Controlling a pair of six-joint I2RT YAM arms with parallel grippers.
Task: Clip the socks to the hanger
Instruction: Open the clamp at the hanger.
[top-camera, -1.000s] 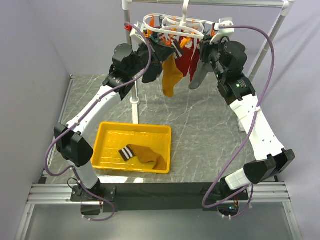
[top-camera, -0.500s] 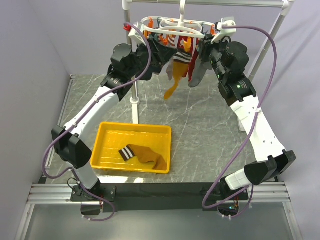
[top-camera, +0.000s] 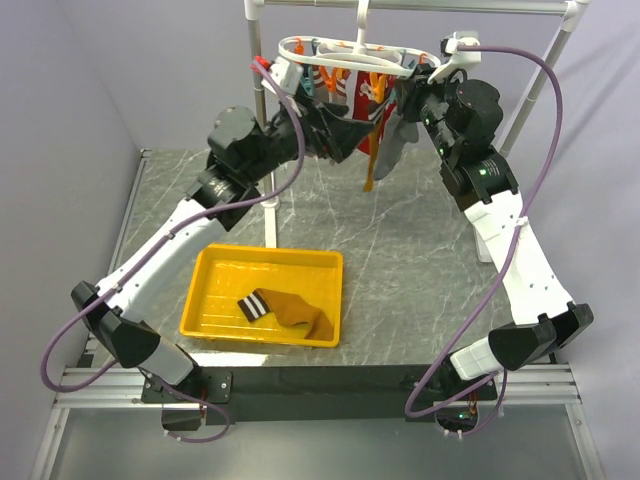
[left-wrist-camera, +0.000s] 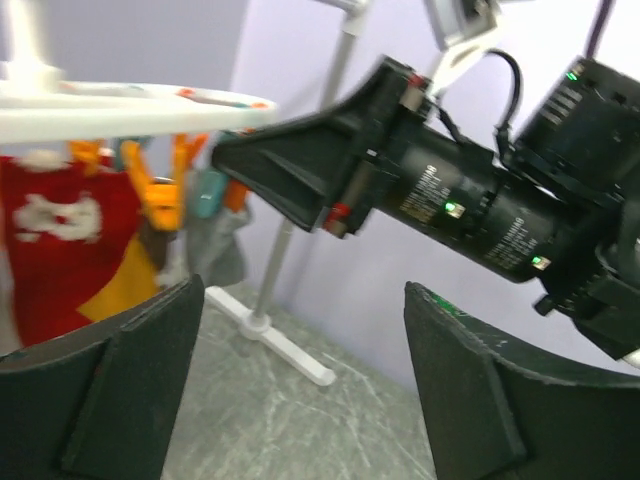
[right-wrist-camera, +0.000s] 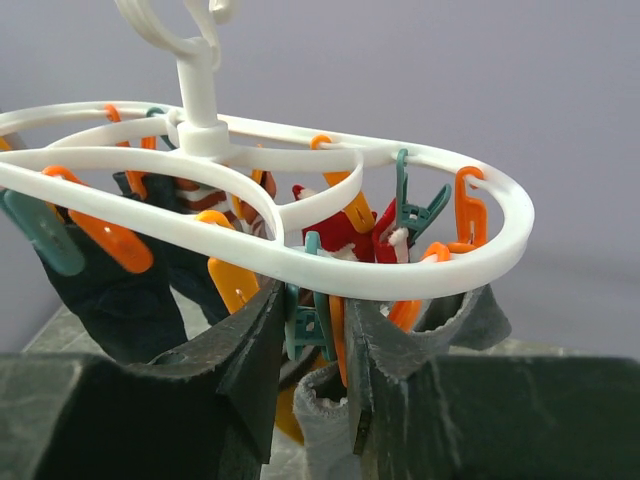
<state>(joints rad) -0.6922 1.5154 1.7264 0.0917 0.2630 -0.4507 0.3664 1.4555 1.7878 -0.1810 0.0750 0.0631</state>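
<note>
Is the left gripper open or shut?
Open: the left gripper has its fingers wide apart, nothing held between them in the wrist view.

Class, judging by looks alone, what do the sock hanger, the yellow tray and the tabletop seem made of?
Hanger: glossy white moulded plastic, smooth rounded rings. Yellow tray: probably plastic, uniform colour, soft sheen. Tabletop: grey veined stone look; marble or laminate, cannot tell.

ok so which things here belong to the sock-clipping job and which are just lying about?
Job: hanger, hanging mustard sock, red sock, grey sock, second mustard sock in the yellow tray.
Lying about: rack pole.
</note>
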